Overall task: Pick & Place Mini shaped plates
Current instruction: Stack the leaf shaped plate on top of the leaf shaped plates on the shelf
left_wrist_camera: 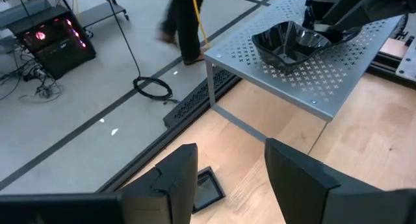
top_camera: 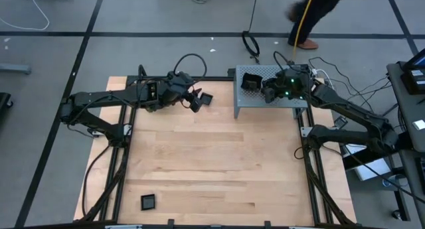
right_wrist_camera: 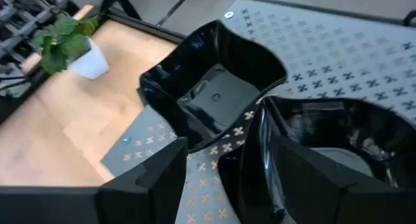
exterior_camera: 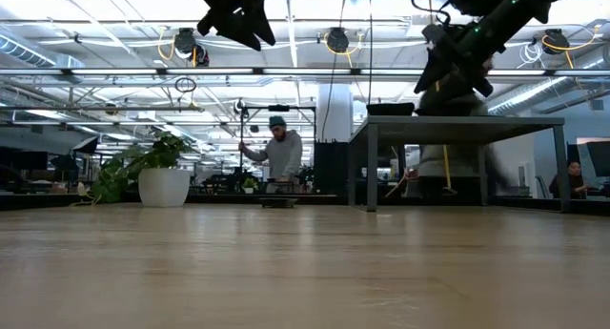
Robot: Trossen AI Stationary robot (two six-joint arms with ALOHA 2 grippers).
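A grey perforated stand (top_camera: 285, 104) sits at the table's far right. Two glossy black mini plates rest on it: a wavy-edged one (right_wrist_camera: 214, 94) and a rounded one (right_wrist_camera: 325, 152). My right gripper (right_wrist_camera: 224, 149) hovers open over them, its fingers either side of the rounded plate's near rim. My left gripper (top_camera: 196, 101) hangs open above the far edge, over a small square plate (left_wrist_camera: 209, 188) that lies flat on the wood. Another square plate (top_camera: 148, 202) lies at the near left. My right gripper has one finger (right_wrist_camera: 312, 185) over the inside of the rounded plate and the other outside its rim (right_wrist_camera: 252, 152). I cannot tell whether either finger touches it. The plate sits on the stand's top.
A potted green plant (exterior_camera: 157, 176) stands on the table's far left. A person (top_camera: 319, 10) walks on the floor behind the stand, and cables (top_camera: 251, 43) lie there. Bare wood (top_camera: 212, 162) spreads across the table's middle and near side.
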